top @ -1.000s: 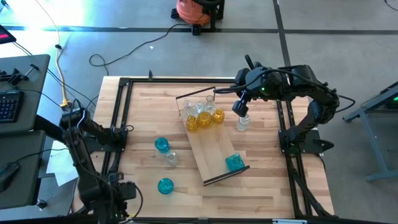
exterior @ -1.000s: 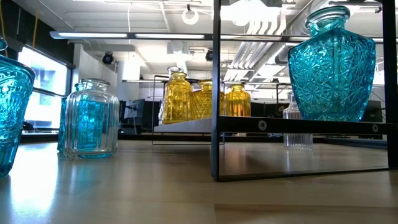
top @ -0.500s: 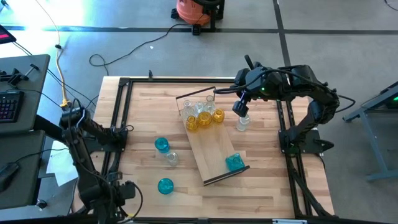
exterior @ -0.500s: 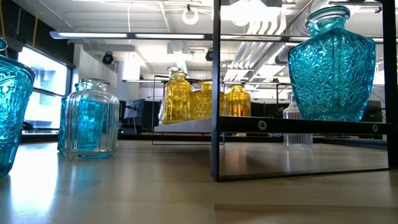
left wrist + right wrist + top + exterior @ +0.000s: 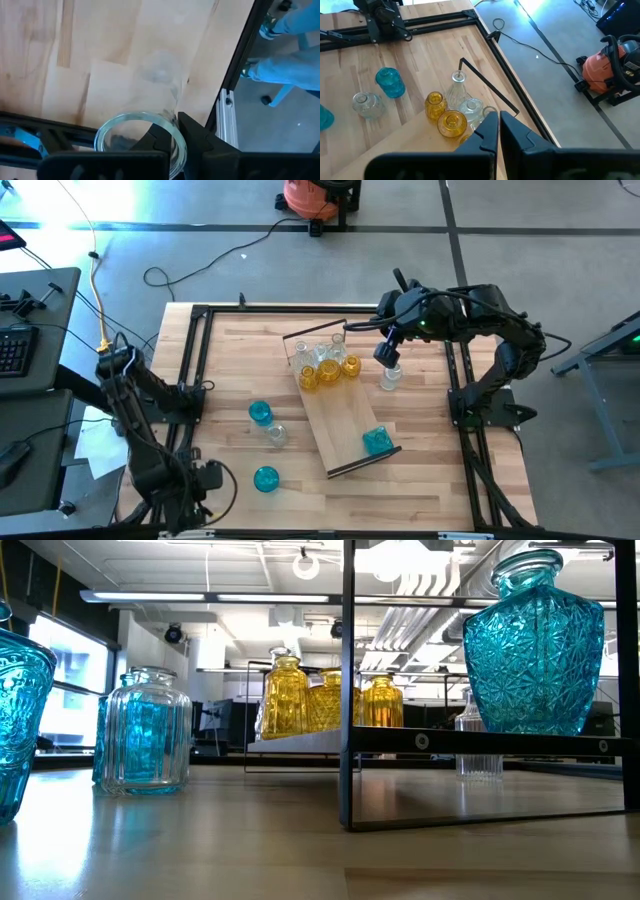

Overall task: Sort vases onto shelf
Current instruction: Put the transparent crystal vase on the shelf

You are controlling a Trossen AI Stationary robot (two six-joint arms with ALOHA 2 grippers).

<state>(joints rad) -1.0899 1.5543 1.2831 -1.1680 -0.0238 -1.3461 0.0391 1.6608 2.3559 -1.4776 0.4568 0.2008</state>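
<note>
Looking down on the table (image 5: 230, 340), you have the left gripper (image 5: 205, 477) at the near left corner, just inside the black frame rail. In its wrist view the fingers (image 5: 196, 142) are clenched on the rim of a clear vase (image 5: 125, 117), pinching the glass wall between them. That vase is hidden under the gripper from above. Your right gripper (image 5: 385, 352) hangs over the far right part of the table, high above a lone clear vase (image 5: 390, 377) that stands on the tabletop right beside the shelf (image 5: 340, 420). Its fingers are pressed together with nothing between them, as its own wrist view shows (image 5: 499, 127). The shelf lies diagonally across the middle of the table. At its far end you have a cluster of three yellow vases (image 5: 329, 370) and, close behind them, some clear ones (image 5: 322, 350); the cluster is tight, and I cannot tell which of them touch. A single blue vase (image 5: 376, 441) stands at the near end of the shelf, well apart from the cluster. Off the shelf, to its left, a blue vase (image 5: 260, 413) and a small clear one (image 5: 277, 434) stand just beside each other. Another blue vase (image 5: 266, 478) sits nearer the front edge, close to your left gripper.
</note>
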